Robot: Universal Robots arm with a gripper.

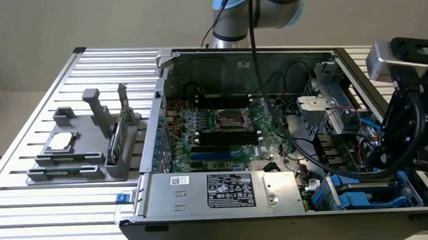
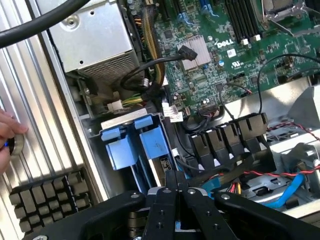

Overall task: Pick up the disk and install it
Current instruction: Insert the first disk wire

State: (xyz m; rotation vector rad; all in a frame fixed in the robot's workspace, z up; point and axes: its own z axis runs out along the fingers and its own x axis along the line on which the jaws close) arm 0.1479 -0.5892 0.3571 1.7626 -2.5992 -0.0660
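Exterior view: the disk (image 1: 372, 198) sits in the case's (image 1: 241, 69) corner bay under the arm (image 1: 408, 121). Wrist view: the gripper (image 2: 177, 186), fingers together on nothing, is just beside it; installing looks near done, and seating calls for a straight push

Case (image 1: 278, 229) open on top — clear drop to motherboard (image 1: 222, 133), black cables (image 2: 227, 137) crowding the drive bay (image 2: 116, 121), blue brackets (image 2: 135, 145) filling it.

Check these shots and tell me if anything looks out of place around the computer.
A person's hand rests on the ribbed table beside the open computer case, fingers around a small round metal piece. Nothing looks spilled or damaged.
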